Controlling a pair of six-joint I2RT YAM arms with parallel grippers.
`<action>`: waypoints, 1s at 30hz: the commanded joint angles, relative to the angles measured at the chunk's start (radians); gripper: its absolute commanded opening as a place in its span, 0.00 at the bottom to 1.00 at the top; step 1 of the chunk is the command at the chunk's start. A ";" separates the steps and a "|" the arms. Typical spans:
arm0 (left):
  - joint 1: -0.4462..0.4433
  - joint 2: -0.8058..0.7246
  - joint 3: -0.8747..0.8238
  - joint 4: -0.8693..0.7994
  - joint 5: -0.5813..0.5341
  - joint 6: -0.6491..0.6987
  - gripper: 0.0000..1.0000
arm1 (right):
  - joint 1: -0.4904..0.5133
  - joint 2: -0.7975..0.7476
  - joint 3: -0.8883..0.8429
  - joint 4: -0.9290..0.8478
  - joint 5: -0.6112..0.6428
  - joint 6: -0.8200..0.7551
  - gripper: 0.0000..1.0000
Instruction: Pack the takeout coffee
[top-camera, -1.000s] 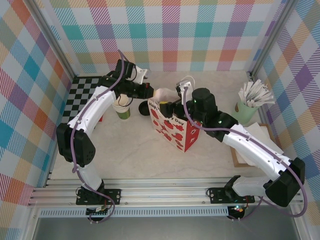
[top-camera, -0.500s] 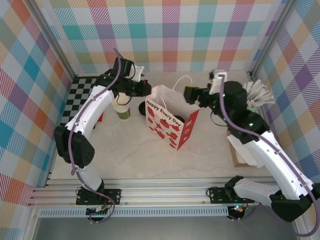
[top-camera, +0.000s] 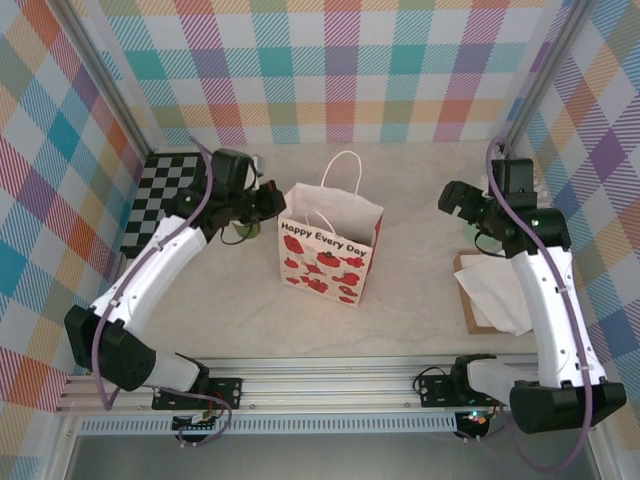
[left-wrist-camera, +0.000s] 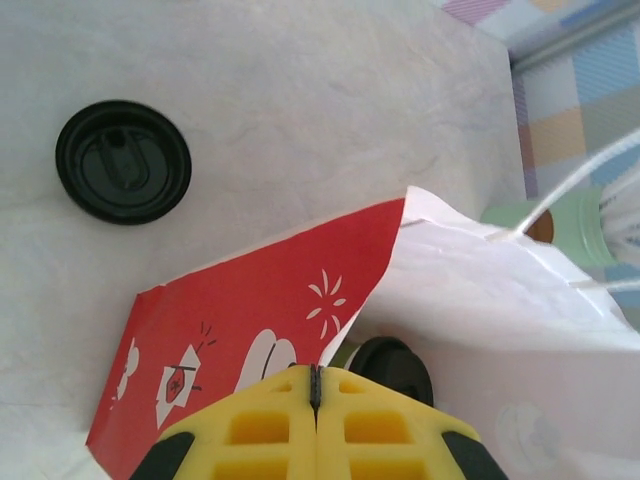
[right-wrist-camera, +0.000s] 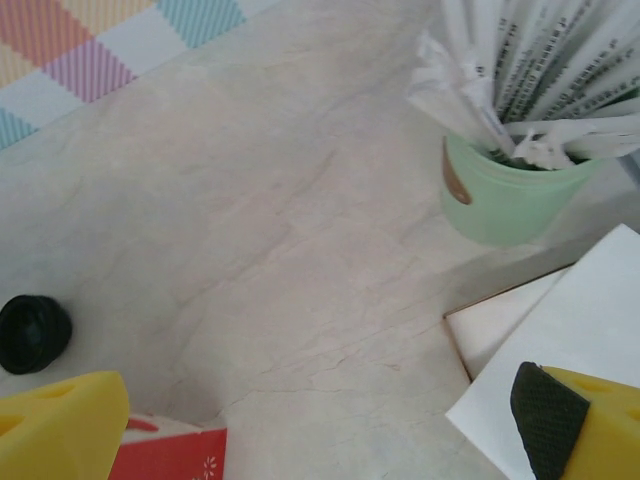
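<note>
Lying by the near right edge of the table (top-camera: 420, 330), a stack of napkins (top-camera: 495, 300) sits out of the working path. The paper bag (top-camera: 330, 250) stands upright near the middle of the table, mouth open and handles raised, which suits loading from above. Judging by the left wrist view, the takeout coffee (left-wrist-camera: 392, 366) sits inside the bag. Its black lid shows just under the rim beside the red side panel, and the cup body is hidden. Packing appears unfinished.

The left claw (top-camera: 268, 196) hangs just beside the bag's upper left edge, fingers pressed together on nothing. The right claw (top-camera: 455, 200) is well apart, toward the right edge, jaws spread wide and empty. A loose black lid (left-wrist-camera: 122, 160) lies flat on bare table beyond the bag. A mint cup of sticks (right-wrist-camera: 505, 195) stands by the right edge.

There is ample room in front of the bag and to its right. Room is tight on its left, where a careless withdrawal could tip it.
</note>
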 joint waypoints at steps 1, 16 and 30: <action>-0.053 -0.055 -0.068 0.094 -0.132 -0.160 0.02 | -0.076 0.037 0.050 -0.014 -0.063 -0.064 1.00; -0.204 -0.128 -0.226 0.209 -0.421 -0.406 0.18 | -0.459 0.172 0.241 -0.138 -0.125 -0.199 1.00; -0.114 -0.303 -0.155 0.088 -0.414 0.187 1.00 | -0.490 0.228 0.232 -0.077 -0.113 -0.234 0.84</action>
